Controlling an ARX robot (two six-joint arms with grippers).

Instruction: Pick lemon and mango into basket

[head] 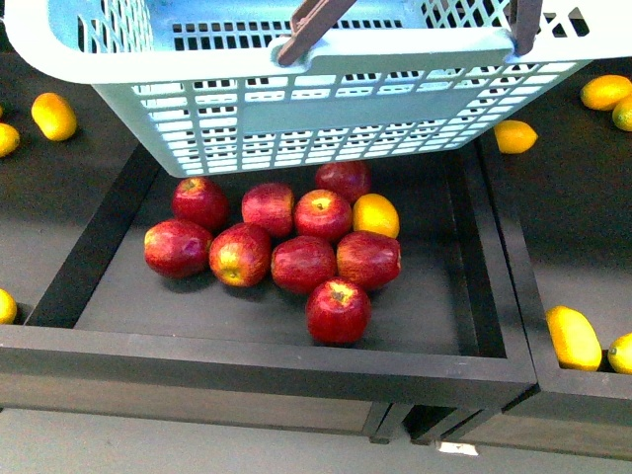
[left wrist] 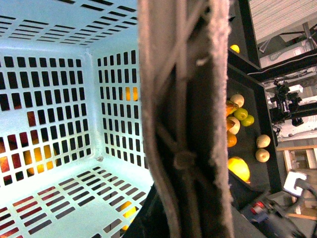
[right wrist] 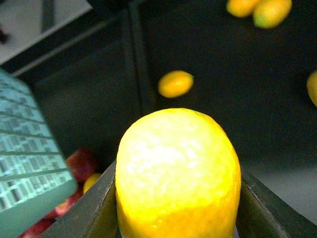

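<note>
The right tool (right wrist: 178, 171) is clamped on the lemon (right wrist: 177, 144), which sits between its two dark fingers (right wrist: 94, 210). The basket (head: 326, 123) is near this tool, over the far edge of a black tray (head: 247, 360). The mango (head: 376, 214) lies in that tray, touching red apples (head: 301, 262), lower than the tool and on the basket's side. The basket handle (left wrist: 183, 124) fills the left wrist view. Whether the left tool is apart or together, one cannot tell.

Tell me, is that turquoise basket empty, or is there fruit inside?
Empty, as far as shown: the left wrist view looks into the basket and its slotted floor is bare; the handle hides the rest.
</note>
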